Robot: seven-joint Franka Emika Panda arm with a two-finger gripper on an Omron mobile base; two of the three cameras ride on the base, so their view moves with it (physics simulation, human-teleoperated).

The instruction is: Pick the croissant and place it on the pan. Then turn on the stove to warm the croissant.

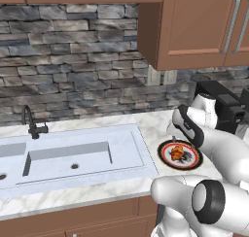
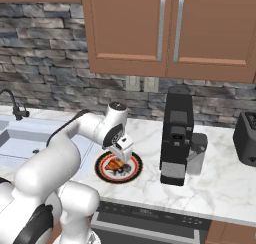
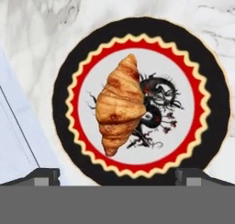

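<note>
Risk of a skewed or glancing grip: gripper (image 3: 117, 176) wide open above the croissant (image 3: 120, 104), lying near the middle of the plate (image 3: 215, 108) by the counter (image 2: 220, 188) front edge, likely to slide or roll off.

I find no words, numbers, brand names or labels that I can read anywhere here. The nearest thing to a sign is the decoration on the plate (image 3: 69, 71) below my fingers: a black dragon figure drawn on its white centre, ringed by a red and cream scalloped band inside a black rim. It carries no lettering. The front of the black coffee machine (image 2: 176, 133) on the counter is plain, with nothing legible on it, and the cabinet doors (image 2: 165, 28) above bear no markings either.
</note>
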